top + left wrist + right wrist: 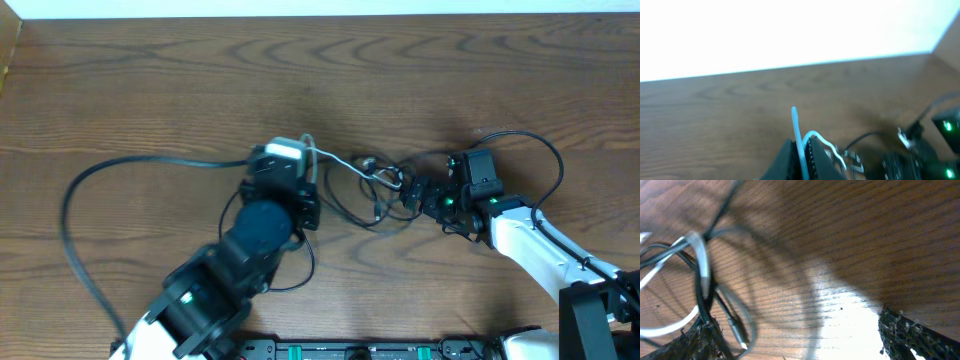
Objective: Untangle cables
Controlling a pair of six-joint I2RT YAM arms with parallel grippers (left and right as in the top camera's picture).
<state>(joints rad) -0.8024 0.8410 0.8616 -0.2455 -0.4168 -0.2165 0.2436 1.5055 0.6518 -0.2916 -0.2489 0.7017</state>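
Left pincer (801, 150) pinches white cable (796, 125); right pincer (800, 340) spread, black cables (721, 205) blurred.

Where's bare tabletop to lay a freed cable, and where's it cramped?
Free: the far strip of the brown wooden table beyond both arms; the near-middle patch between them. Crowded: the centre, where thin black cables bunch between the open right pincer and the left pincer, shut on the thin white cable.

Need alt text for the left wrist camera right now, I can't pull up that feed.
The left gripper has its fingers shut on the white cable, which stands up between them and loops off to the right. Beyond is the wooden table; blurred black cables and the right arm, with a green light, sit at the right edge.
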